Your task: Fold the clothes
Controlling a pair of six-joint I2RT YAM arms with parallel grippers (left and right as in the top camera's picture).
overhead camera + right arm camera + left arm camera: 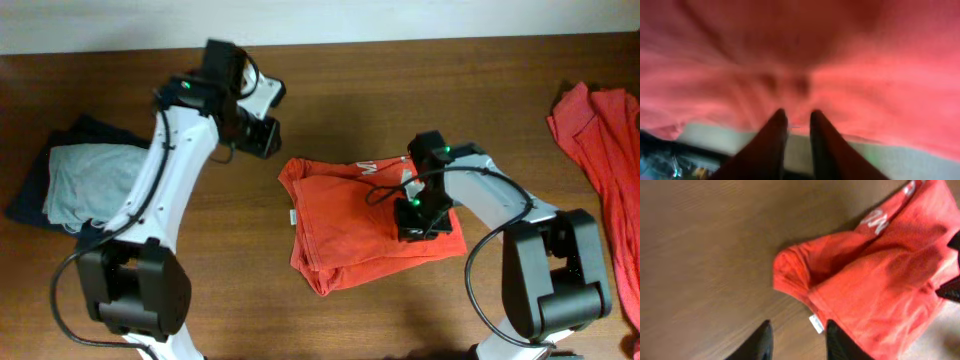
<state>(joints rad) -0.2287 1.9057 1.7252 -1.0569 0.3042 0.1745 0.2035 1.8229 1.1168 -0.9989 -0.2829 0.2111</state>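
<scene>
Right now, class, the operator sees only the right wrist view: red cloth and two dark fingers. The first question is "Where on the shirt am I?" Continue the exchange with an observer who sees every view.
Observer: Your right gripper is over the right part of the folded T-shirt, mid-table.
Operator: And the other arm?
Observer: The left gripper is off the shirt, above bare table beyond its far left corner, jaws apart and empty.
Operator: Anything else to fold?
Observer: A second orange-red shirt lies crumpled at the table's right edge.
</scene>
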